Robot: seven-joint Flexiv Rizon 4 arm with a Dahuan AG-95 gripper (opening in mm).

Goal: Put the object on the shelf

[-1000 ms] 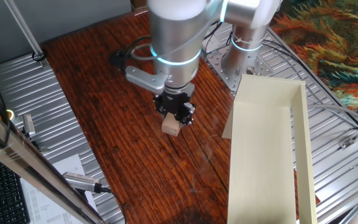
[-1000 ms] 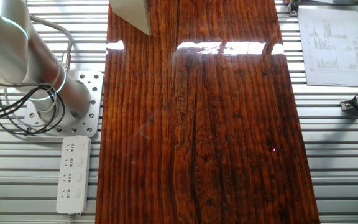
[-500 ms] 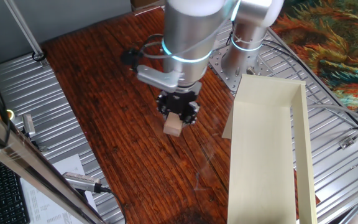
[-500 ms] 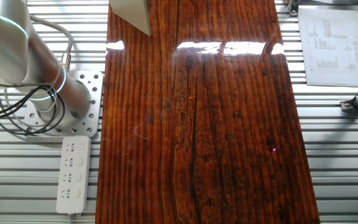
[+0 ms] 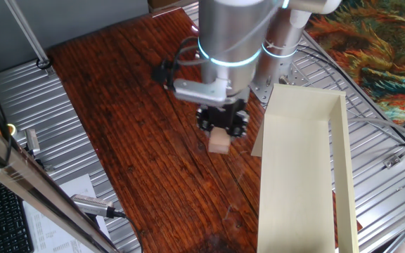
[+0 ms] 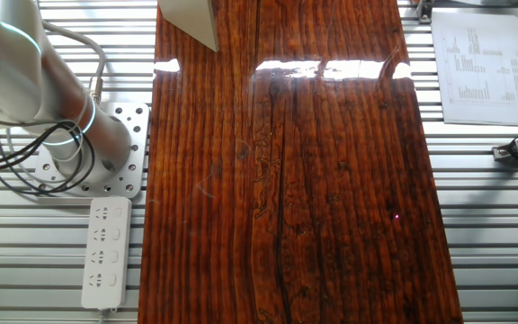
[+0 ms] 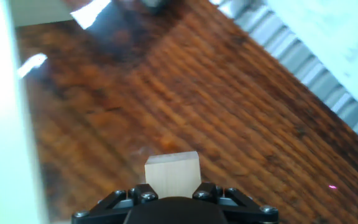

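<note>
Tabletop (image 5: 132,105) of dark red-brown wood with a strong grain fills most of each view, set on a ribbed metal base (image 6: 52,261); in the other fixed view it runs top to bottom with a bright band of glare across its upper part. The silver arm (image 5: 234,35), ringed by a glowing cyan band, stands over the wood in one fixed view, and its lower segment and bolted mounting plate (image 6: 120,148) show at the left edge of the other fixed view. The shelf (image 5: 297,176), a long cream board with thin raised side walls, lies along the right side of the wood in one fixed view, just beside the arm's base, and only its corner (image 6: 187,18) enters the other fixed view at the top. A white power strip (image 6: 106,252) lies on the metal base below the mounting plate, and a printed sheet (image 6: 479,63) rests on the metal at the far right. The black gripper (image 5: 221,126) hangs above the wood a little to the left of the shelf, its fingers closed onto the object (image 5: 219,142), a small pale tan wooden cube that sticks out below them. In the hand view the cube (image 7: 172,173) sits pinched in front of the gripper (image 7: 173,198), held clear above the grain, with the pale blur of the shelf wall (image 7: 5,112) along the left edge.
</note>
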